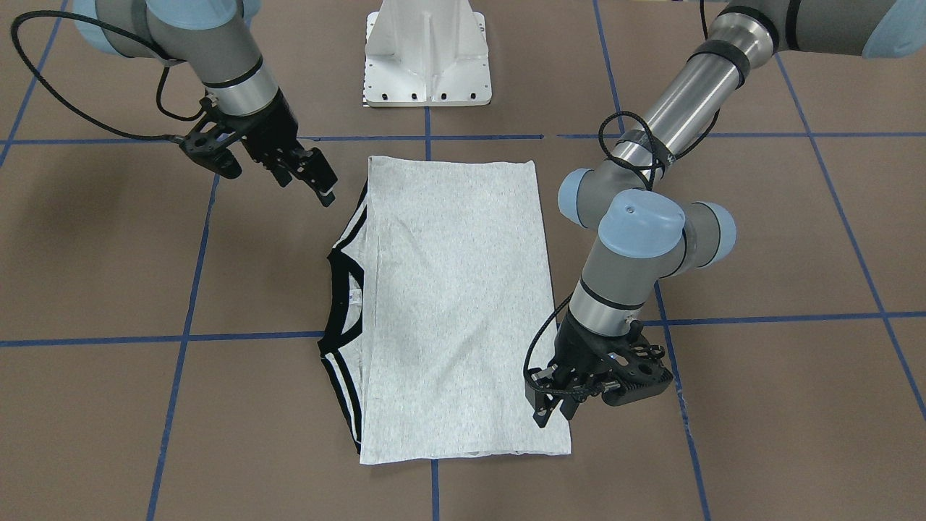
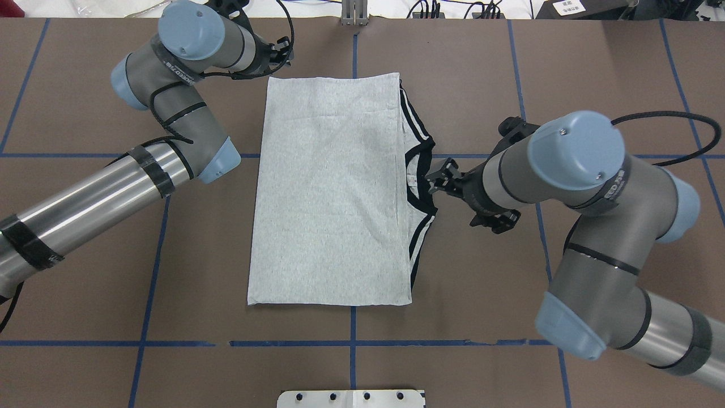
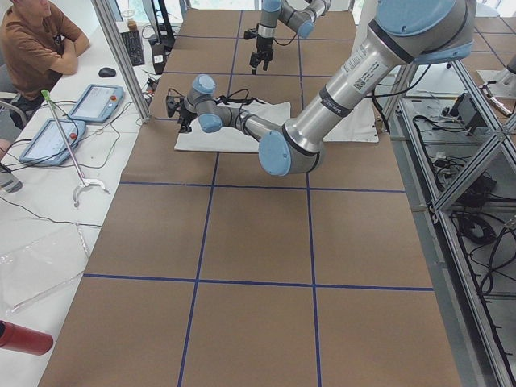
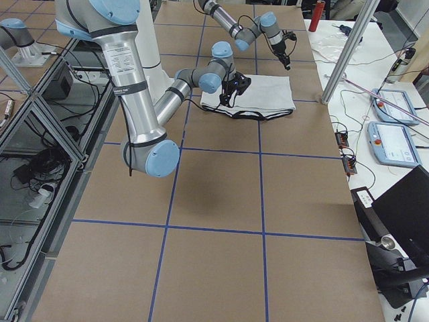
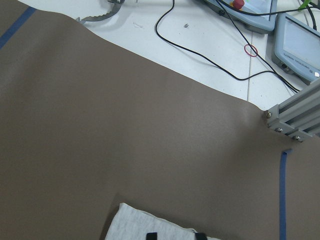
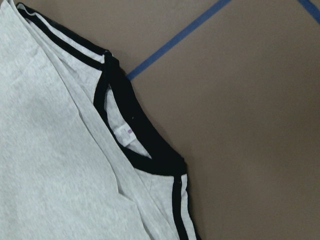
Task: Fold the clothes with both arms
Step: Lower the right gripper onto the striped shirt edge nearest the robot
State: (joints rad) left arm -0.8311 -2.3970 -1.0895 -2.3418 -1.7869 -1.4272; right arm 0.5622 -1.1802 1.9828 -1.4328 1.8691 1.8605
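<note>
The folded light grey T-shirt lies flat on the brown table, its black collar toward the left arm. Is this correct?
No. The overhead exterior view shows the black collar of the folded light grey T-shirt toward the right arm, not the left. The rest holds.

Overhead and front-facing cameras look down from opposite sides, sharing the T-shirt (image 1: 456, 304).

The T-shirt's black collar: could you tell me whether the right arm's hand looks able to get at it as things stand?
Probably yes. The right hand hovers open just off the collar side of the shirt, the collar lies exposed, and only bare table shows between them.
</note>
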